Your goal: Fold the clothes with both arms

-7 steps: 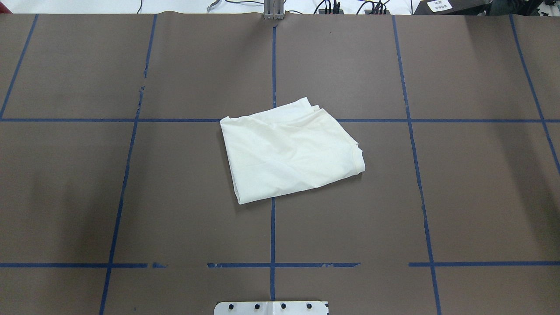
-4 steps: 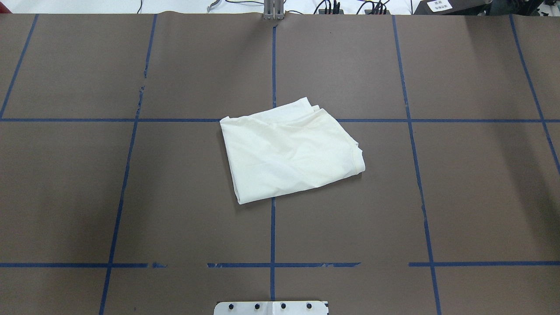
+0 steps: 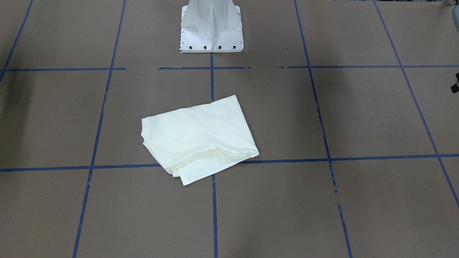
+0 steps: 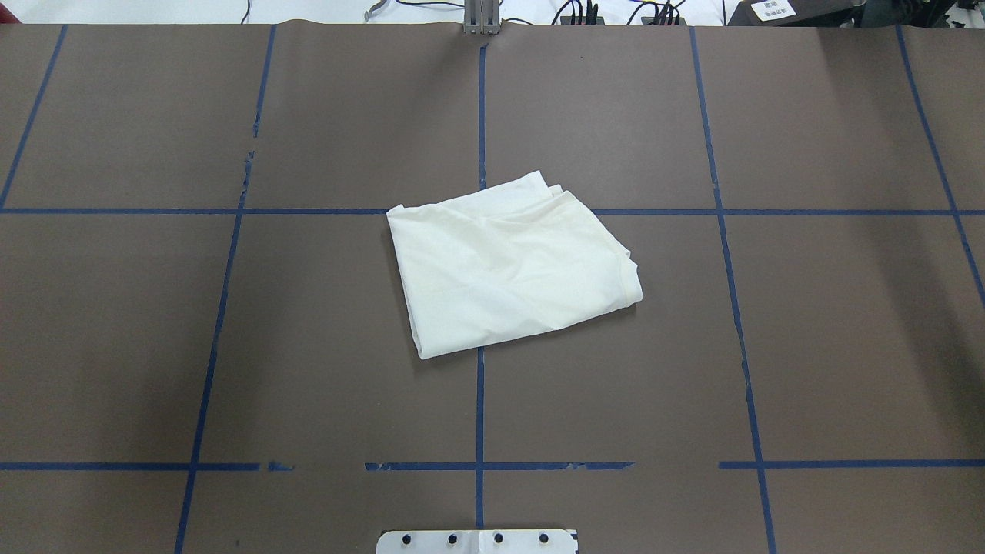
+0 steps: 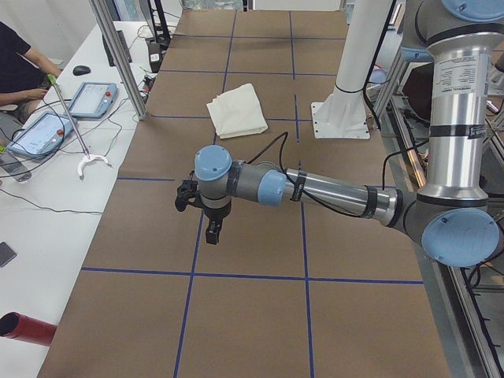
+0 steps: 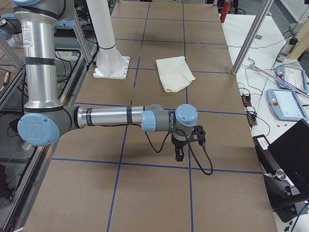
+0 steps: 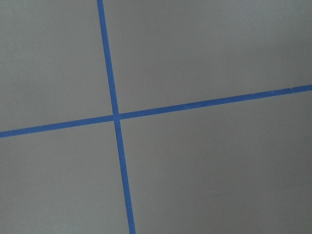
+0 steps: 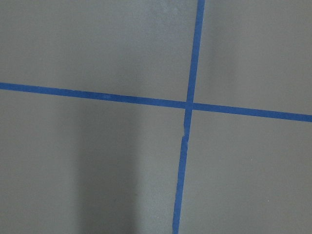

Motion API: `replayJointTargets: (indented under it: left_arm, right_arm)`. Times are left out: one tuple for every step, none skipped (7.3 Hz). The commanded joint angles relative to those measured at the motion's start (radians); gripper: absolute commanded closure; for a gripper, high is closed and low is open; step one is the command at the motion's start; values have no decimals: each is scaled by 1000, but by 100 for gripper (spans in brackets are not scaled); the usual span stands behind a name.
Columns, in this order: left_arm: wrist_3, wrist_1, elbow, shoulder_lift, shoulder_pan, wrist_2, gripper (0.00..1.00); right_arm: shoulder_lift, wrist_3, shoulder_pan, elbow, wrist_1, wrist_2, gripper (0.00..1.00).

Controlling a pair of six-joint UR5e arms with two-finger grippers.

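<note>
The clothes lie as one folded cream shirt, plain side up, flat at the middle of the brown table; they also show in the front view and both side views. Both arms hang far from the shirt over bare table. The left gripper points down near the table's left end, and the right gripper points down near the right end. I cannot tell whether either is open or shut. Both wrist views show only brown table and crossed blue tape.
The white pedestal base stands at the robot's side of the table. Blue tape lines grid the surface. Beside the table's far side sit a person's arm, tablets and a red cylinder.
</note>
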Motion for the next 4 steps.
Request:
replayJointTargets:
  left_arm:
    - [0, -10, -29, 3, -1, -5, 0]
    - [-6, -20, -67, 18, 1, 3, 0]
    - [-9, -20, -66, 25, 1, -5, 0]
    - [-10, -20, -62, 14, 2, -22, 0]
  right_arm:
    - [0, -2, -2, 3, -3, 3, 0]
    - [0, 0, -2, 6, -1, 3, 0]
    - [-2, 9, -2, 10, -1, 3, 0]
    - [-4, 9, -2, 4, 0, -4, 0]
